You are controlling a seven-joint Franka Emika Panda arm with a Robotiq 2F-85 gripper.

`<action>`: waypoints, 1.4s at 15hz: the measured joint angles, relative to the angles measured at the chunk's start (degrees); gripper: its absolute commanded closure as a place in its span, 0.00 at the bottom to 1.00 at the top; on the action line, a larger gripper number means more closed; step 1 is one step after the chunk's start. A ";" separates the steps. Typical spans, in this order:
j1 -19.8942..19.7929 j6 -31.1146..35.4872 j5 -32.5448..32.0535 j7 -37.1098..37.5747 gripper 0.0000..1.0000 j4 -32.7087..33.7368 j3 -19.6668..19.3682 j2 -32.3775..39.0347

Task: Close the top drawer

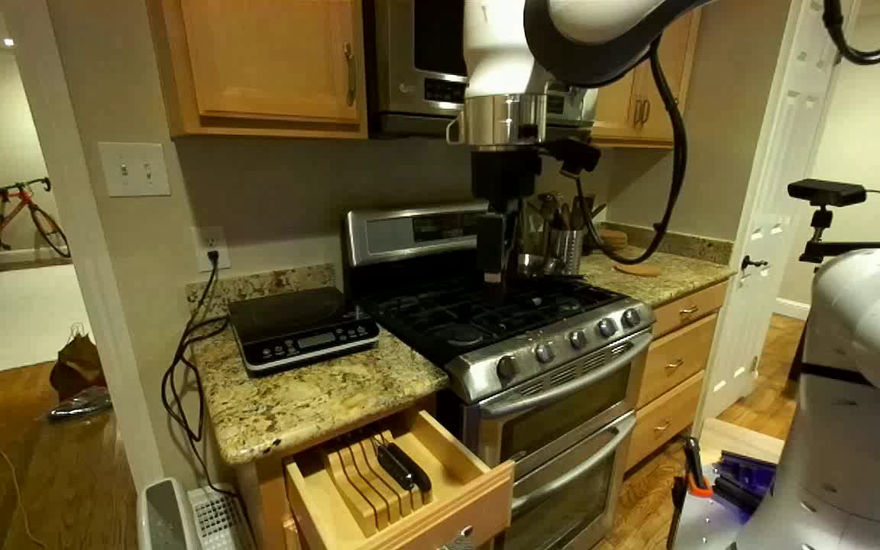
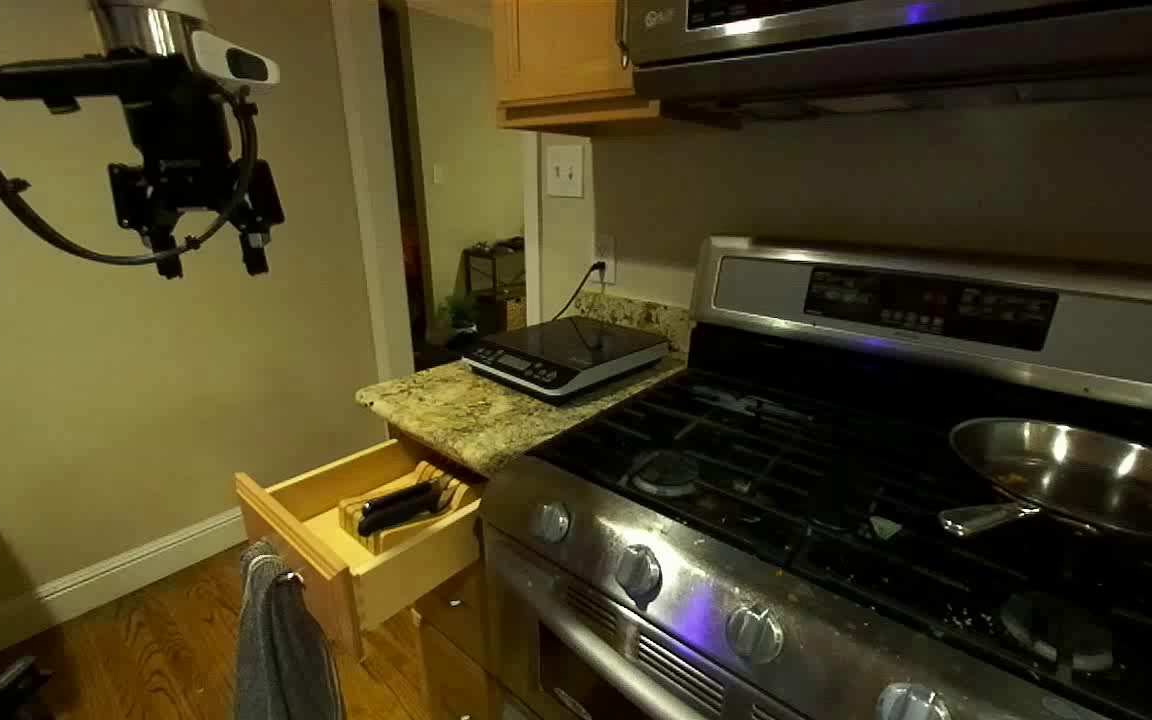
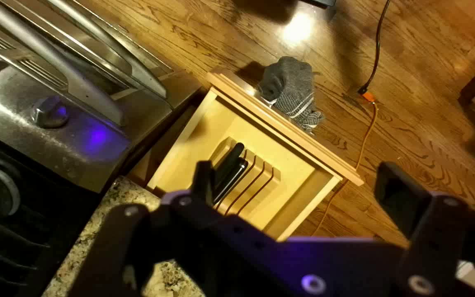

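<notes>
the top drawer [image 2: 416, 565], made of light wood, stands pulled out just beside the steel stove [image 1: 554, 368], to the left as you face the stove's front. the drawer juts forward from under a speckled stone counter [image 1: 318, 405] that meets the stove on that same side. inside the drawer lies a slotted wooden insert [image 3: 258, 185], and dark knife handles [image 2: 401, 510] rest at the edge of it nearest the stove. a grey towel [image 2: 286, 640] hangs from the drawer's front. in an exterior view, the black gripper [image 2: 212, 264] hangs pointing down, higher than the stove's top and off toward the drawer's side. its two fingers [image 3: 402, 198] are spread, with a clear gap between them. on the counter, just beside the stove, sits a black portable cooktop [image 2: 566, 350]. a shiny frying pan [image 2: 1096, 470] rests on the stove's top, and a microwave [image 1: 432, 46] is mounted above the stove.
</notes>
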 measured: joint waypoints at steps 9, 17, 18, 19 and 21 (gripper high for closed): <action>0.02 5.77 0.46 0.88 0.00 -4.38 0.02 1.51; 0.64 20.81 1.64 3.91 0.00 -13.39 3.14 7.59; 0.88 20.99 1.63 4.04 0.00 -13.46 3.37 7.98; 0.99 21.03 1.63 4.07 0.00 -13.45 3.42 8.09; 1.00 21.03 1.62 4.07 0.00 -13.45 3.42 8.08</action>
